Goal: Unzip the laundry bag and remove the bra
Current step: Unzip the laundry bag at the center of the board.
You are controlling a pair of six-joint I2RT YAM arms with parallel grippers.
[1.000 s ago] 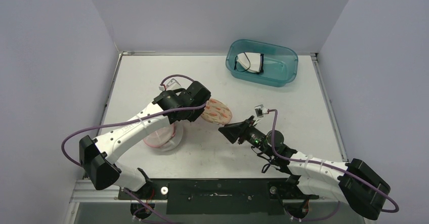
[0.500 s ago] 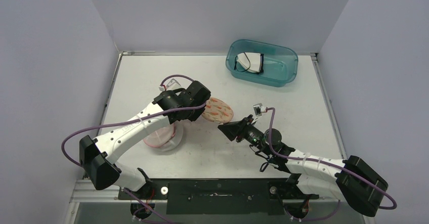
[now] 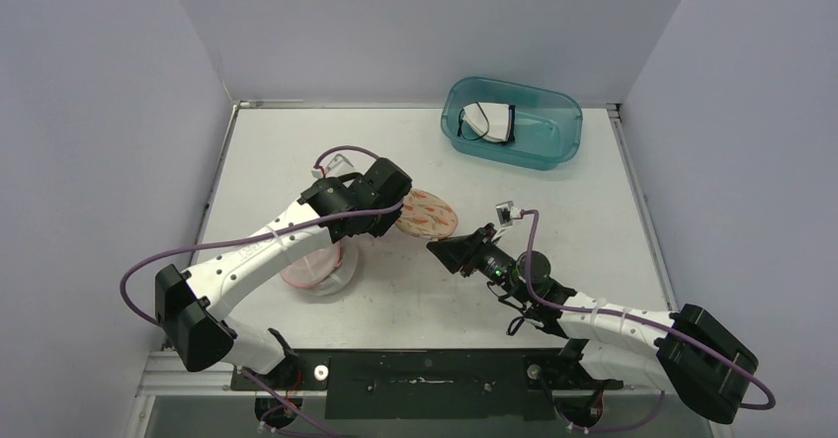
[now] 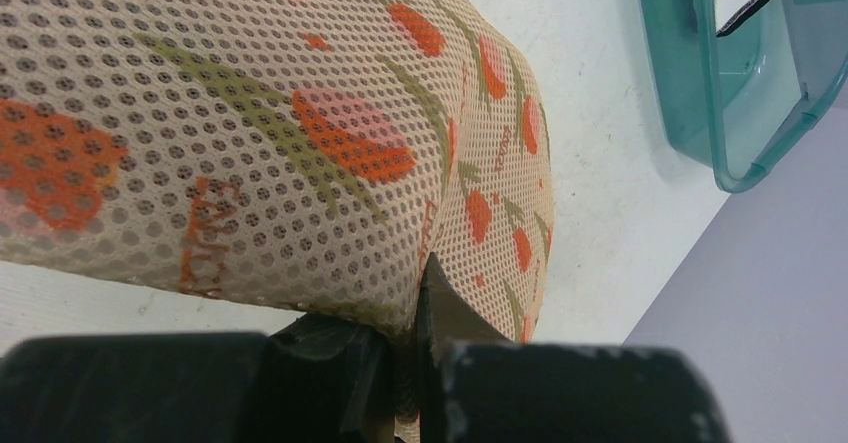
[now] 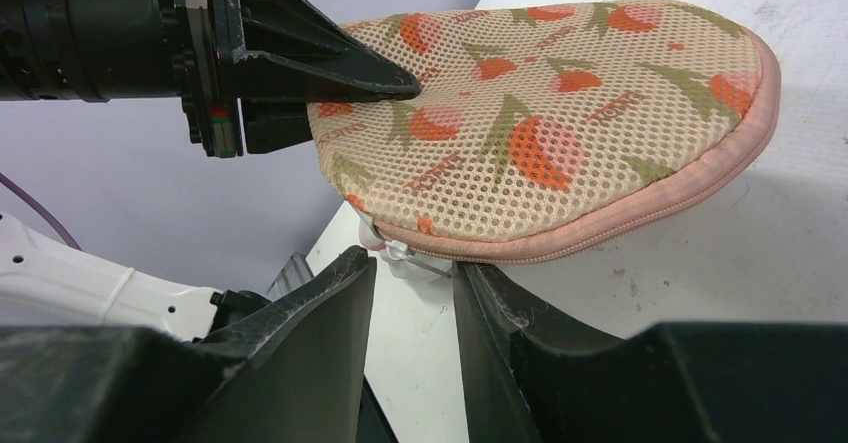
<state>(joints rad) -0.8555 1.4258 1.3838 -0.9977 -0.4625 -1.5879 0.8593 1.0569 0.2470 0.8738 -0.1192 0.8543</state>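
Left jaws pinching one edge of the laundry bag [image 3: 427, 214], bag stretching lengthwise away from them, zippered rim facing right jaws, those sitting slightly spread beneath zipper pull [image 5: 397, 253]

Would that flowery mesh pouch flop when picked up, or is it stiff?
Probably fairly stiff: pinched at one edge by the left hand, the laundry bag holds its domed shape. Likely light, since that pinch alone raises it. The mesh looks grippy, not slippery.
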